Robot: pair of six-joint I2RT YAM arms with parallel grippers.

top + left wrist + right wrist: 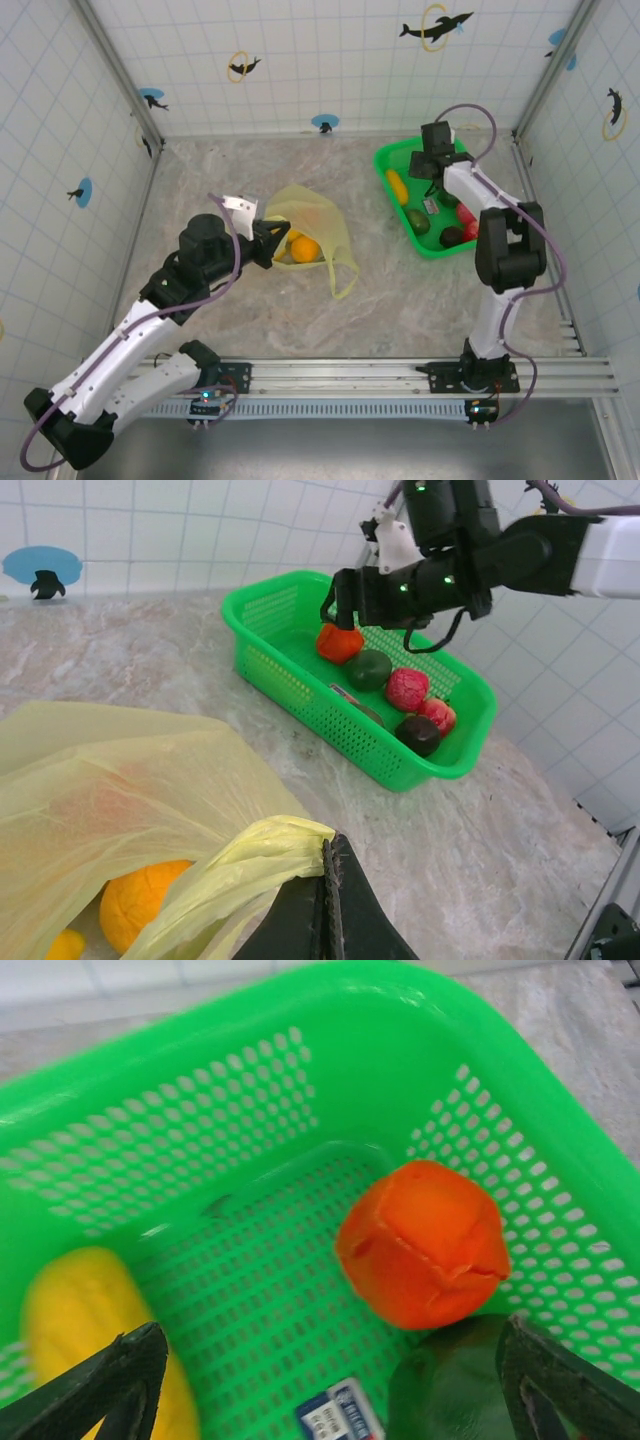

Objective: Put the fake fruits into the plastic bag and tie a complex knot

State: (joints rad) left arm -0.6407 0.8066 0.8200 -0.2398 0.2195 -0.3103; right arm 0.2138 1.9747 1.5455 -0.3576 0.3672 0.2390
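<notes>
Plastic bag (pixel 320 215) lies centre worktop (pixel 400 300), orange fruit (pixel 305 248) inside; left gripper (pixel 330 858) at its 9 o'clock, jaws clamped on bag rim. Green tray (pixel 383 165) at 2 o'clock holds more fake fruits (pixel 407 688); right gripper (pixel 333 1360) jaws apart over red-orange fruit (pixel 425 1245).

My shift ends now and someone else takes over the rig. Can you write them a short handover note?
Left gripper: shut on the bag at its rim.
Right gripper: open, over the orange-red fruit in the tray.
Done: an orange and a small yellow fruit lie in the bag.
To do: move the orange-red fruit, long yellow fruit, dark green fruit, two red fruits and blackish fruit from tray to bag, then tie the handles, one of which lies loose.
</notes>
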